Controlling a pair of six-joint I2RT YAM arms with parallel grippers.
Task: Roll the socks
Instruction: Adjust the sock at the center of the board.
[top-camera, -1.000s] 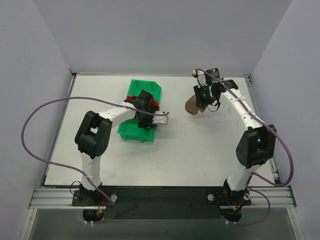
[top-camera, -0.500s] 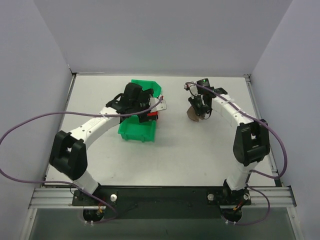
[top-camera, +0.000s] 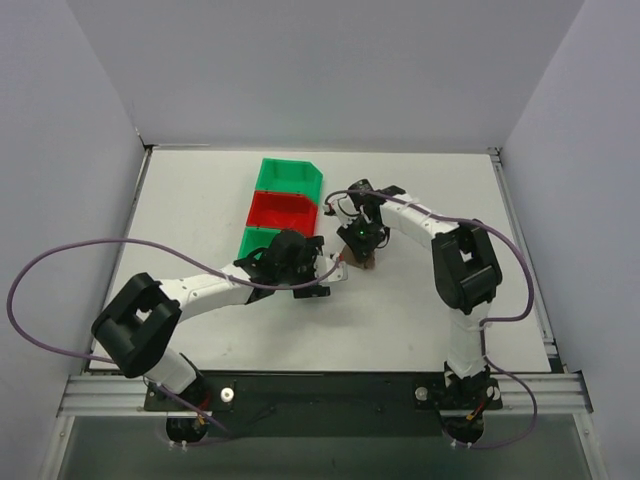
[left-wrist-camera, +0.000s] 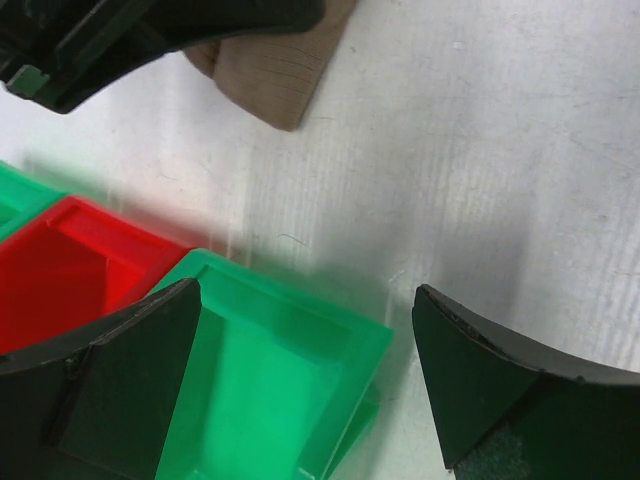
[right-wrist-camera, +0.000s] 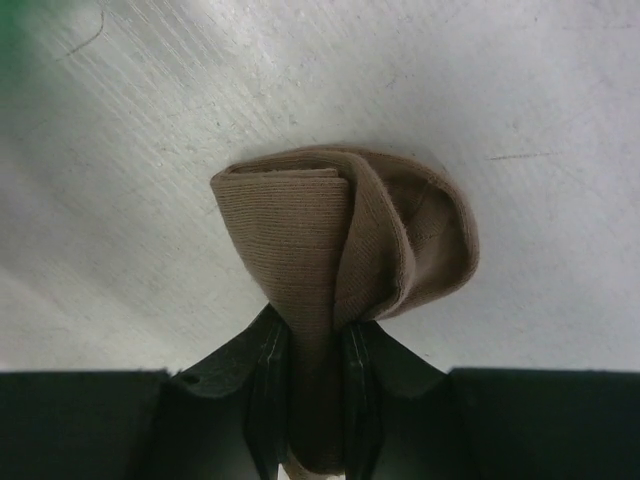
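Just right of the bin row, right tool (right-wrist-camera: 308, 345) has the sock (right-wrist-camera: 335, 235) pinched and left tool (left-wrist-camera: 308, 300) is empty.
Right tool's jaws are nearly closed, squeezing a bunched fold of the tan sock between them. The rest of it bulges out past the fingertips in a loose folded wad, low over the desk (top-camera: 420, 310), can't tell if it's actually touching. Left tool sits close by on the sock's near-left side, jaws spread wide with nothing in them, hovering over the corner of the near green bin (left-wrist-camera: 270, 380). Next back is the red bin (left-wrist-camera: 70, 280), then the far green bin (top-camera: 288, 177), all three in a row.
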